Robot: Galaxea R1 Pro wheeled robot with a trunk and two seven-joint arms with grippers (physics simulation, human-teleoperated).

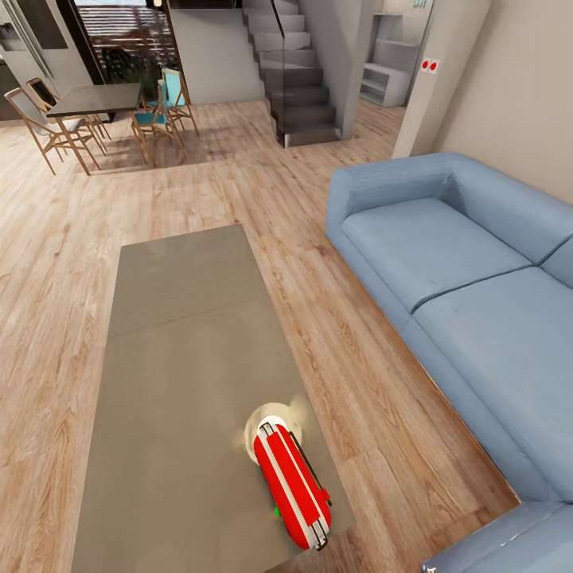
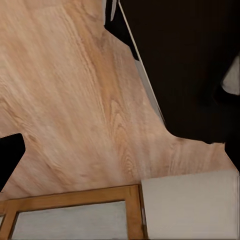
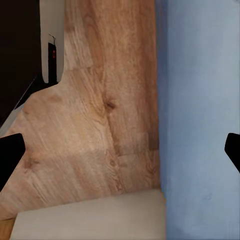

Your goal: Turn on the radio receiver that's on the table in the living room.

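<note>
The red radio receiver (image 1: 292, 484) lies on the grey tabletop (image 1: 183, 334), close to its near corner on the sofa side. Light wood floor (image 1: 318, 263) runs to a blue sofa (image 1: 454, 263) and distant dining chairs (image 1: 56, 127). The right claw (image 3: 120, 150) is spread wide, empty; the left claw's state I cannot tell.

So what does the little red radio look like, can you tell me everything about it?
The radio receiver is bright red and glossy like plastic, a rounded oblong with white stripes along its edge and a thin dark handle on one side. It lies on the grey table, near the corner closest to the camera, on the side toward the blue sofa. Only the table touches it.
</note>
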